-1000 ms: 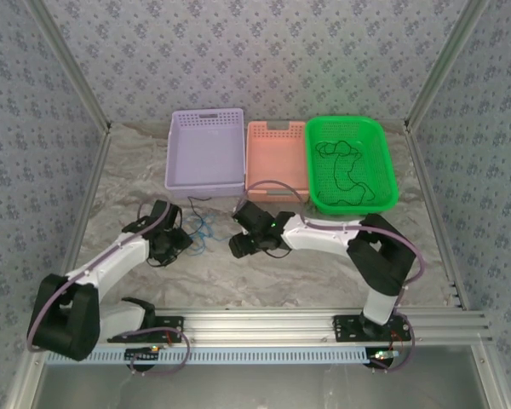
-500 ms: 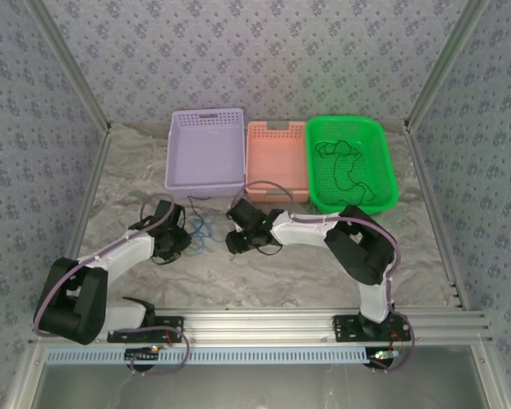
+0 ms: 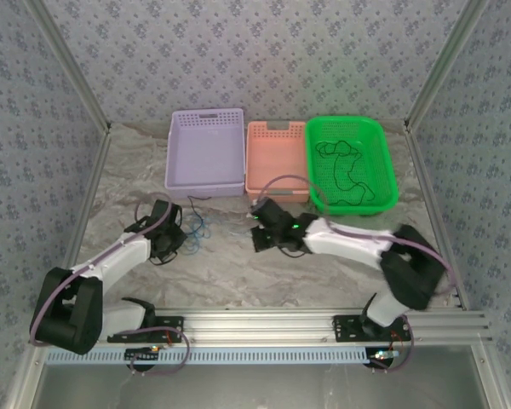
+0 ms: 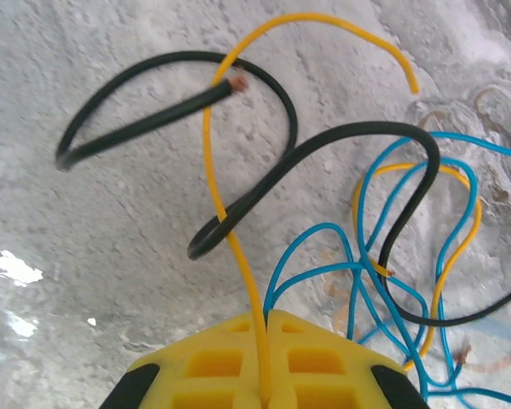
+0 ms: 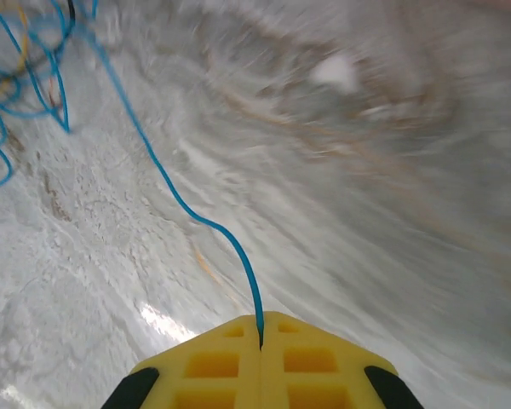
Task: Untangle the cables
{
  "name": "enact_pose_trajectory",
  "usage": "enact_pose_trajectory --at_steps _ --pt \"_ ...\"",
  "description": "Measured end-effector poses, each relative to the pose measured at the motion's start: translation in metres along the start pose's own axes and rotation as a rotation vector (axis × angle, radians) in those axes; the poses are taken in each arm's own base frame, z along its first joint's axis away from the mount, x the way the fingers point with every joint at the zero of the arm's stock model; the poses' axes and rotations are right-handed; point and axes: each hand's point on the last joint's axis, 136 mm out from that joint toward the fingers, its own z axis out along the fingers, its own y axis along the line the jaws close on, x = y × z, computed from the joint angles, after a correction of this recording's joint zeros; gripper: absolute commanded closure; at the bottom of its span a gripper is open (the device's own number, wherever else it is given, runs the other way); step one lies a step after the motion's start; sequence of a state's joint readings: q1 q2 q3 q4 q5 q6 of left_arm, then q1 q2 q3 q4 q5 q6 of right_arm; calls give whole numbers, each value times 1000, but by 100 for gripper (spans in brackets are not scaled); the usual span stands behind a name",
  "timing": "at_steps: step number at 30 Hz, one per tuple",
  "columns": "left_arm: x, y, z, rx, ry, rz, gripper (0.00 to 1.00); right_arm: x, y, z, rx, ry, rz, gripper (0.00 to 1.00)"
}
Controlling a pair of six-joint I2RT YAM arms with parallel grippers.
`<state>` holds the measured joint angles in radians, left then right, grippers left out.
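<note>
Cables [image 3: 198, 227], baskets [image 3: 206, 189] on marbled table [image 3: 238, 277]

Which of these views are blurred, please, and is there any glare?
Right wrist: the tabletop is smeared at upper right, while the blue cable is crisp. Left wrist: sharp, except the soft black cable end; small glare patches at left. Top external: the right arm's elbow is blurred.

White left arm [image 3: 111, 256] and white right arm [image 3: 349, 243] with big black joints [image 3: 68, 311]

A thin purple-grey hose [image 3: 47, 298] runs along each arm. A tiny green light [image 3: 297, 226] shines on the right arm. The left gripper [image 4: 263, 317] and the right gripper [image 5: 261, 320] have bright yellow plastic fingers [image 4: 213, 362] with square holes, and black parts at the sides.
</note>
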<state>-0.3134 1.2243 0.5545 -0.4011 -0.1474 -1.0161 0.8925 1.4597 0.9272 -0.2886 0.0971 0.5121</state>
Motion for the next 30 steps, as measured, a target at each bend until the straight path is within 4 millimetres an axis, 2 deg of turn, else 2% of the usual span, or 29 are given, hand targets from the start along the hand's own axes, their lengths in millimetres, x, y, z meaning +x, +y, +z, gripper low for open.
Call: enact_pose_trajectory --at_steps 4,7,9,13,17,24,27,30 --pt "0 3 0 -11 1 2 100 -31 -41 -69 45 -165 91 100" --pt "0 4 0 -15 3 3 100 -41 -74 -109 91 -247 163 100" --pt "0 4 0 -16 4 3 100 -42 -96 -131 127 -285 210 100" --pt "1 4 0 -15 5 10 100 -37 -128 -163 193 -310 274 100" --pt "2 4 1 -18 11 14 100 -43 -138 -187 217 -330 294 100" --pt "4 6 8 -47 34 31 100 -64 -143 -235 215 -426 314 100" --pt "2 2 8 -44 30 34 100 -67 -140 -243 204 -440 309 100" --pt "-3 -2 5 -41 17 40 100 -59 -145 -246 226 -425 315 100"
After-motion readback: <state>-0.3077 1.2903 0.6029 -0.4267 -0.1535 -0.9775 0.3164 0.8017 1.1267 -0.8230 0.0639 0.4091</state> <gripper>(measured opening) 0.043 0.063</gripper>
